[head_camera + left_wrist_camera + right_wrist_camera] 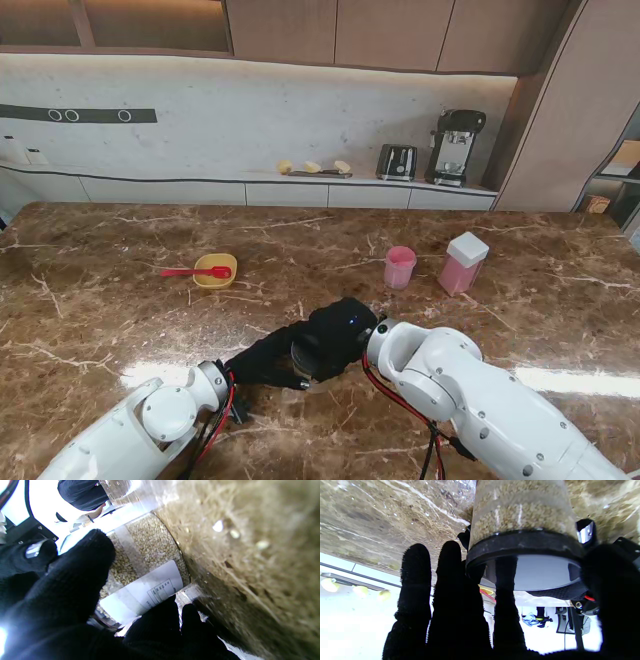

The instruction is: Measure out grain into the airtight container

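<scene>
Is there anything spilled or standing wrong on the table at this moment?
A few grains are spilled on the table. The grain jar has its black lid on, between both hands. The pink cup, pink container and yellow bowl stand upright; the loose grains lie by the jar.

The worktop (120,290) is brown marble veined with pale cream lines. Both hands wear black knit gloves, the left hand (262,360) and right hand (335,335) alike, on white arms. The jar (520,512) is clear, filled with tan grain, with a black rim and white lid (a white printed label (145,590) shows too). Left of centre, a yellow bowl (216,270) holds a red spoon (190,271). At right stand a pink cup (400,267) and a pink container (463,264) capped white.
</scene>
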Action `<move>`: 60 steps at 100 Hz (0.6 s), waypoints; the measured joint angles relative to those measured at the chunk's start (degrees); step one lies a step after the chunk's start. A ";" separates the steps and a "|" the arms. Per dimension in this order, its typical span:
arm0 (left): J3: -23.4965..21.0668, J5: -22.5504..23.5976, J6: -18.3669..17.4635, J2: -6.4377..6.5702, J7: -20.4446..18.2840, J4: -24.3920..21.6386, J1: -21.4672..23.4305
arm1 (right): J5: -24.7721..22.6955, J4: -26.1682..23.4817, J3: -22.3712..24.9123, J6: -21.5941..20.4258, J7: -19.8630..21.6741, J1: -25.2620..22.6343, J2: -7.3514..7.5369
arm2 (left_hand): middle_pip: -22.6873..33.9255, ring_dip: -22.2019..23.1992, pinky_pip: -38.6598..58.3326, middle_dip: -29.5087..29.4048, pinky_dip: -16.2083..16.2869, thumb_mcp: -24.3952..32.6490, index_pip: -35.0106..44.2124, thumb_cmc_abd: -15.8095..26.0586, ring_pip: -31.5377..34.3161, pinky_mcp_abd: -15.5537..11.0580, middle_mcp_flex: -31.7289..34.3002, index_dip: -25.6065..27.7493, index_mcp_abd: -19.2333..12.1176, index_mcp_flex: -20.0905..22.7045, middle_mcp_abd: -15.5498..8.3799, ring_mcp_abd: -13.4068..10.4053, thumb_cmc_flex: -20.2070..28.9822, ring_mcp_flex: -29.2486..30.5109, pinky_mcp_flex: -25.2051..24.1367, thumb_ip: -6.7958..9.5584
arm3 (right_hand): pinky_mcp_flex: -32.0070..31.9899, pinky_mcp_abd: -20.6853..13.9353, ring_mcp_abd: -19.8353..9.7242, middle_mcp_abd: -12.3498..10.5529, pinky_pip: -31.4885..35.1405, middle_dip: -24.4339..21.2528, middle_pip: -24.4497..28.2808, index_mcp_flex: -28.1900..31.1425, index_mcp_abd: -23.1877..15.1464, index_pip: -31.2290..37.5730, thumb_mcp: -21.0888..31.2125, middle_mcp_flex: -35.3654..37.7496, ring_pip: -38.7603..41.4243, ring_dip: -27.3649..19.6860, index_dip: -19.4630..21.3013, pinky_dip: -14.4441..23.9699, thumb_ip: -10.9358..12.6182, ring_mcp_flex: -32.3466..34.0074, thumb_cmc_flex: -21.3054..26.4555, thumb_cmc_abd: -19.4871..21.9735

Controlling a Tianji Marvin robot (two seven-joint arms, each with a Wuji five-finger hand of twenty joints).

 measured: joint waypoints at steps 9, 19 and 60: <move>0.00 0.00 0.00 0.00 0.00 0.00 0.00 | 0.00 0.02 -0.43 2.83 -1.05 -0.77 -0.33 | 0.00 0.00 0.00 0.00 0.00 0.00 -0.11 0.00 0.00 0.00 0.18 -0.64 0.16 0.48 0.00 -0.01 0.00 0.03 0.04 0.00 | 0.19 -0.07 0.00 0.07 0.69 0.02 0.12 0.95 0.10 0.22 -0.43 1.03 0.00 0.00 0.05 0.00 0.00 -0.08 -2.15 1.62; 0.00 0.00 0.00 0.01 -0.03 -0.01 -0.02 | -0.04 0.02 -1.54 7.32 -2.34 -1.37 -0.68 | 0.00 0.00 0.00 0.00 0.00 0.00 -2.07 0.01 0.00 -0.01 0.55 -0.78 0.28 0.78 0.00 -0.02 0.00 0.05 0.06 0.00 | 0.59 -0.11 0.12 -0.70 1.36 0.02 0.68 1.68 0.91 0.25 -2.51 2.61 0.00 0.00 0.05 0.00 0.00 -0.08 -3.65 2.90; -0.03 -0.04 -0.01 0.06 -0.37 -0.02 -0.10 | -0.35 0.69 -3.31 13.01 -6.46 -2.72 -1.94 | 0.00 0.00 0.00 0.00 0.00 0.00 -2.10 0.02 0.00 -0.01 0.88 -0.90 0.52 1.73 0.00 -0.03 0.00 0.05 0.06 0.00 | -4.33 1.67 4.27 -3.20 -3.42 -3.56 -4.57 -5.35 5.98 -2.10 -4.88 -5.67 -9.67 -3.56 -2.10 -4.24 2.85 -4.60 -14.09 17.20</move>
